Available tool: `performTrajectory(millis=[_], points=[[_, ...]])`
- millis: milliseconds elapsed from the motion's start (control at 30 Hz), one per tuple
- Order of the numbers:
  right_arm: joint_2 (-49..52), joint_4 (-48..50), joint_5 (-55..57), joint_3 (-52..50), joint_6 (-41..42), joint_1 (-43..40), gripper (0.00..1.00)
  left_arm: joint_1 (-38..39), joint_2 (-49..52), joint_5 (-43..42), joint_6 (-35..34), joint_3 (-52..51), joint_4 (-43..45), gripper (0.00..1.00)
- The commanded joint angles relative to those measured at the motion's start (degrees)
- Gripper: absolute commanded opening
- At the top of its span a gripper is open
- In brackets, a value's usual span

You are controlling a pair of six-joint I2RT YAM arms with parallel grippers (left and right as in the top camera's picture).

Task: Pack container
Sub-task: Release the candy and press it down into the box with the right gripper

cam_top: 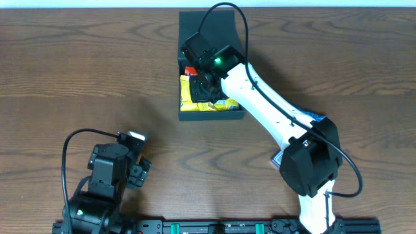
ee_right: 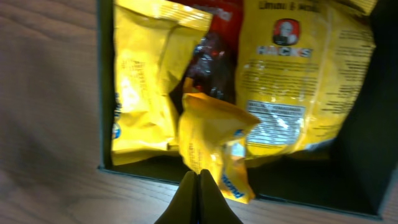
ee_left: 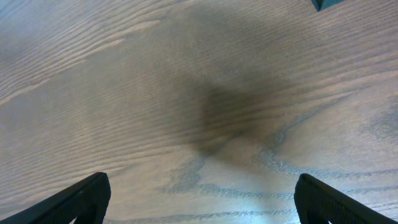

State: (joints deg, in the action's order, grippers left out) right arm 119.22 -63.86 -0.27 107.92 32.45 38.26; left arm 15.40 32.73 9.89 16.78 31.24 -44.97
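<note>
One yellow packet (ee_right: 214, 143) pinched by right gripper (ee_right: 198, 178) over container (ee_right: 298, 185) edge; left gripper (ee_left: 199, 196) wide.

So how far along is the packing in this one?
Done: yellow snack packets and a dark red one lie inside the square dark cardboard container, its lid flap open. In hand: the right gripper, shut, sits at the edge of a smaller yellow packet; whether it pinches it is unclear. Remaining: settling that packet, closing the lid. The left gripper hangs open over the wooden table.
</note>
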Motion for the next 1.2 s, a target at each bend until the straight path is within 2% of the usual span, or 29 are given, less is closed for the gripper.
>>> performTrajectory(millis=[0,467,1167], points=[[0.94,0.24,0.07,0.7,-1.62,0.7,0.01,-0.39,-0.13,0.79,0.61,0.02,-0.04,0.95],[3.69,-2.6,6.08,0.22,-2.54,-0.42,0.02,-0.39,-0.13,0.79,0.61,0.02,-0.04,0.95],[3.69,3.69,8.17,-8.87,-2.54,-0.52,0.02,-0.39,-0.13,0.79,0.61,0.02,-0.04,0.95]])
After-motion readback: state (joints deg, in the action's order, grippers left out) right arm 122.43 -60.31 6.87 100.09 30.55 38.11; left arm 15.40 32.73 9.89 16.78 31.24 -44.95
